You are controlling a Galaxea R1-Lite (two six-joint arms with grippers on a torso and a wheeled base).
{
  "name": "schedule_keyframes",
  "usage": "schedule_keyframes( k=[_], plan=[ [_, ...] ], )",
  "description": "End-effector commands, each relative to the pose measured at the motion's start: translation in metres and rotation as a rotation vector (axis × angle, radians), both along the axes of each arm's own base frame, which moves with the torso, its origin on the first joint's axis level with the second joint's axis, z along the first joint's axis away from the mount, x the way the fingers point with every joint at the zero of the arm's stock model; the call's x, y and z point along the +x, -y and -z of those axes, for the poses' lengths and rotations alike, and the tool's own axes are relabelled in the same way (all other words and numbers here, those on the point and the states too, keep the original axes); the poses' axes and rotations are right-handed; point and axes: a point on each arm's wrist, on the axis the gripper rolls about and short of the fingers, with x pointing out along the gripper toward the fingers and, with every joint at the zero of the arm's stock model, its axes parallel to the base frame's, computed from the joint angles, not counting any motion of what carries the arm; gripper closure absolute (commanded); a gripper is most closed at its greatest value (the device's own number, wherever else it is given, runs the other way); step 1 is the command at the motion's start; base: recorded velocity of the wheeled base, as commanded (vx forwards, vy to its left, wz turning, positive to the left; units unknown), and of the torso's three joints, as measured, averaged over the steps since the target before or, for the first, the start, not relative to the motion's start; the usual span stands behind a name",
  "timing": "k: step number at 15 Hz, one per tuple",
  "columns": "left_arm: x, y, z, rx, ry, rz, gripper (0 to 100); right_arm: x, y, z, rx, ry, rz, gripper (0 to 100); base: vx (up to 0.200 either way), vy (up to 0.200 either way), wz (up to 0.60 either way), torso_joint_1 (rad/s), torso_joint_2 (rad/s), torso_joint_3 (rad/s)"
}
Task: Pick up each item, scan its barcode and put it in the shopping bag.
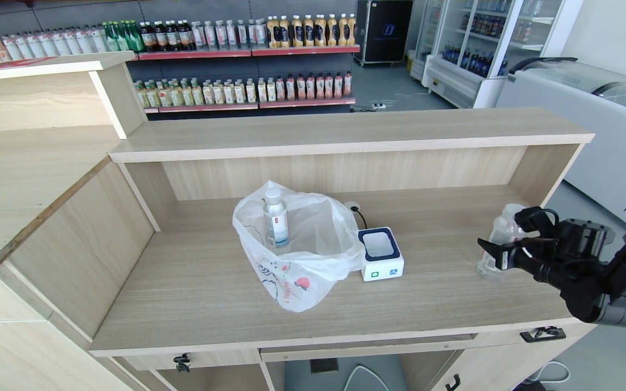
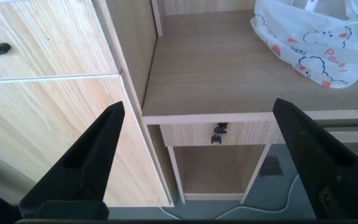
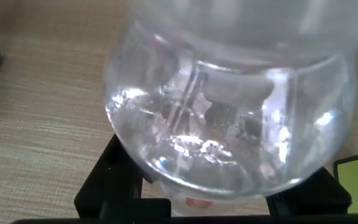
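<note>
- Counter [image 1: 432,293]: light wood, with a raised back ledge.
- Shopping bag [image 1: 305,260]: white printed plastic, mouth open, mid-counter towards the left. The head view shows a labelled bottle [image 1: 276,218] upright inside it; the left wrist view shows only its printed lower side [image 2: 319,46] near the counter's front edge.
- Scanner [image 1: 381,253]: white box with a dark-rimmed top, just beside the bag on its right.
- Clear bottle [image 1: 504,224]: at the counter's right edge, about upright. The right wrist view shows its transparent upper part up close.
- Right gripper [image 1: 500,243]: its black fingers [image 3: 114,183] close on either side of the clear bottle.
- Left gripper [image 2: 197,165]: spread wide and empty, in front of and below the counter's front left corner, facing a drawer lock [image 2: 218,134].
</note>
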Motion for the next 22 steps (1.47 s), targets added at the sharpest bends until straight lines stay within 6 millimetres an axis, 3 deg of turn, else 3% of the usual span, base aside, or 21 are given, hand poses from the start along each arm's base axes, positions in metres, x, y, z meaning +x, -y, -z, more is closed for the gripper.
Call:
schedule_keyframes(
  k=[1, 8, 13, 15, 17, 22],
  plan=[
    [0.0, 0.0, 0.0, 0.0, 0.0, -0.001, 0, -0.005, -0.008, -0.03, 0.065, 0.031, -0.021, 100, 0.0, 0.0, 0.0, 0.0, 0.0, 0.0],
    [0.0, 0.0, 0.0, 0.0, 0.0, -0.001, 0, -0.062, -0.06, -0.172, 0.388, 0.037, -0.382, 100, 0.0, 0.0, 0.0, 0.0, 0.0, 0.0],
    [0.0, 0.0, 0.0, 0.0, 0.0, -0.001, 0, -0.114, -0.126, -0.257, 0.523, 0.03, -0.634, 100, 0.0, 0.0, 0.0, 0.0, 0.0, 0.0],
    [0.0, 0.0, 0.0, 0.0, 0.0, -0.001, 0, -0.132, -0.144, -0.27, 0.528, 0.022, -0.665, 100, 0.0, 0.0, 0.0, 0.0, 0.0, 0.0],
    [0.0, 0.0, 0.0, 0.0, 0.0, -0.001, 0, -0.165, -0.162, -0.274, 0.533, -0.003, -0.673, 100, 0.0, 0.0, 0.0, 0.0, 0.0, 0.0],
    [0.0, 0.0, 0.0, 0.0, 0.0, -0.001, 0, -0.22, -0.172, -0.28, 0.538, -0.042, -0.679, 100, 0.0, 0.0, 0.0, 0.0, 0.0, 0.0]
  ],
)
